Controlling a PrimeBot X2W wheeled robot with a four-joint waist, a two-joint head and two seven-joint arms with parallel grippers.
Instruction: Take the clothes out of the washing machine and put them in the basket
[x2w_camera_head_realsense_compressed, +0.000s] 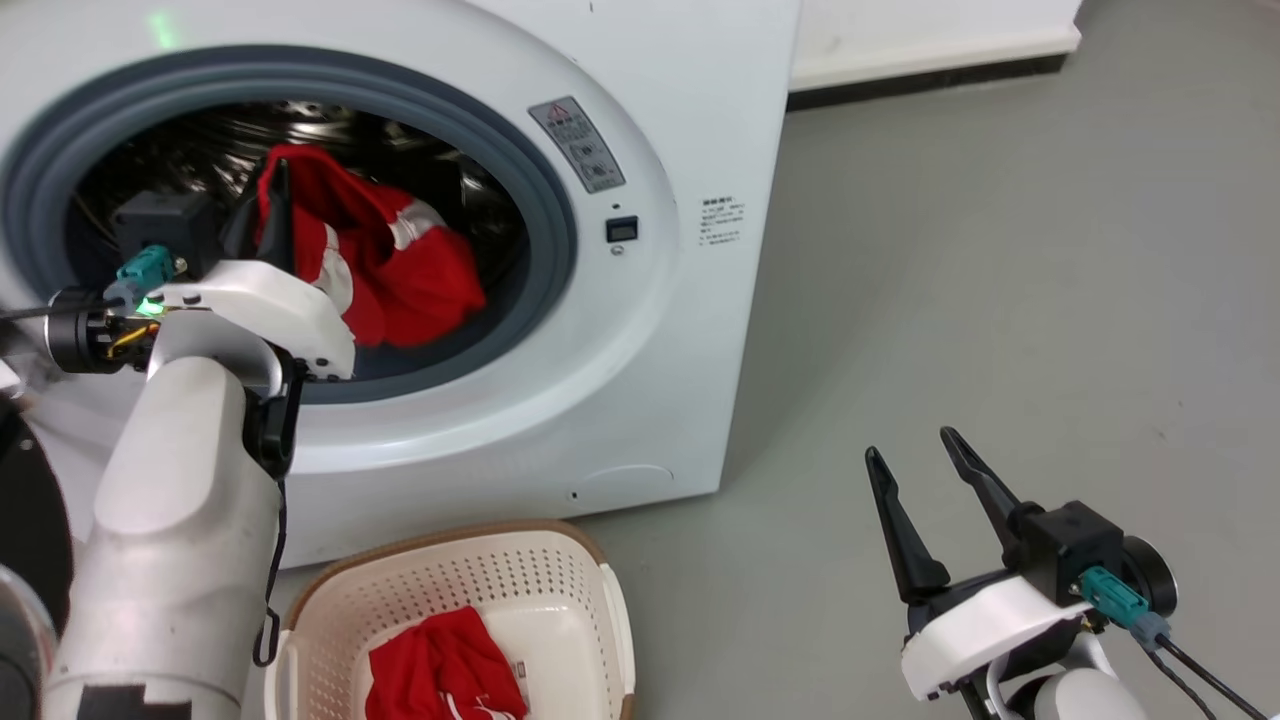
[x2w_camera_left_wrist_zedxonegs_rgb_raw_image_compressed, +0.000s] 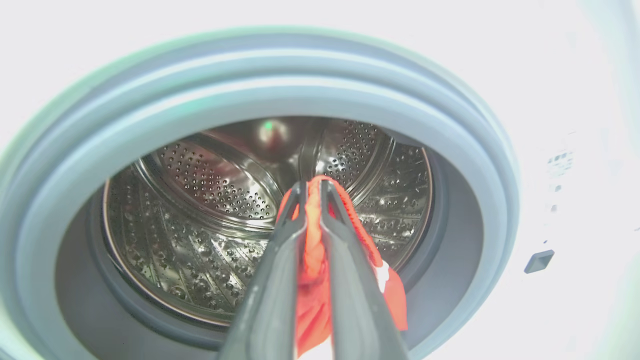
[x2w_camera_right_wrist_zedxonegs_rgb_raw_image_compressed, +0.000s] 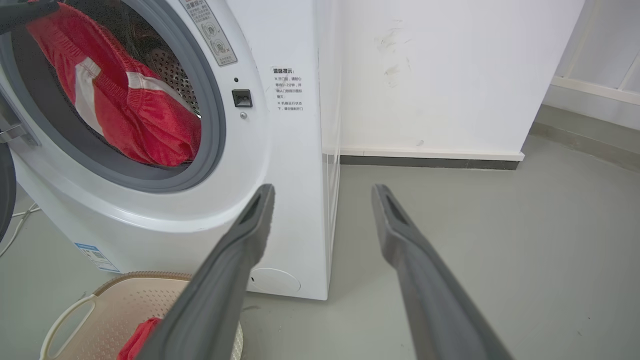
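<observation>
Left gripper (x2w_camera_head_realsense_compressed: 272, 205): clamping a fold of the red garment (x2w_camera_head_realsense_compressed: 410, 280) between its fingers.
Red garment: hanging from those fingers in the washing machine (x2w_camera_head_realsense_compressed: 660, 330) drum mouth.
Basket (x2w_camera_head_realsense_compressed: 500, 585): sitting below the opening, holding another red piece (x2w_camera_head_realsense_compressed: 440, 665).
Right gripper (x2w_camera_head_realsense_compressed: 910, 444): hovering spread and empty, well right of the machine.

The bottom edge of the head view cuts off the basket (x2w_camera_head_realsense_compressed: 480, 580) and the basket garment (x2w_camera_head_realsense_compressed: 440, 665) lying in it, and the left arm's white wrist (x2w_camera_head_realsense_compressed: 270, 310) covers part of the drum garment (x2w_camera_head_realsense_compressed: 420, 280). We see the washing machine (x2w_camera_head_realsense_compressed: 680, 120) cropped at top and left, and we cannot read its warning label (x2w_camera_head_realsense_compressed: 578, 145). From the left wrist, glare bleaches its front, and the left gripper (x2w_camera_left_wrist_zedxonegs_rgb_raw_image_compressed: 312, 189) hides most of the cloth pinched in it.
</observation>
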